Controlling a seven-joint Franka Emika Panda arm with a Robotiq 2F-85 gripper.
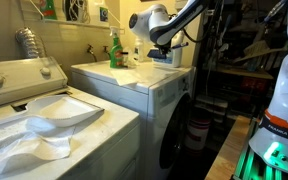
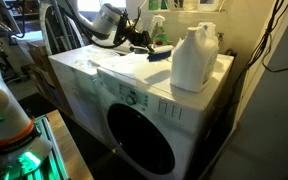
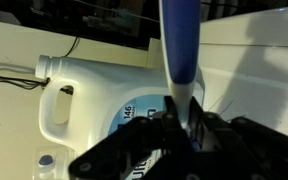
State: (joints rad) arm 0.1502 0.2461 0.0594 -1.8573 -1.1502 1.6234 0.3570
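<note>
My gripper [image 3: 176, 125] is shut on a long blue and white handled object [image 3: 176, 50] that sticks out ahead of the jaws. In an exterior view the gripper [image 2: 140, 42] hovers low over the top of the white front-loading machine [image 2: 104, 75], and the object's blue end [image 2: 159, 53] is close to the top. A large white detergent jug with a blue label [image 2: 194, 58] stands just beyond it and fills the wrist view [image 3: 84, 95]. The gripper also shows in an exterior view [image 1: 162, 47].
A green spray bottle [image 1: 114, 50] and other bottles [image 2: 159, 28] stand at the back of the machine top against the wall. A second white machine [image 1: 44, 110] with a scoop-shaped white object on it [image 1: 59, 118] stands beside it. Cables [image 3: 9, 78] lie behind the jug.
</note>
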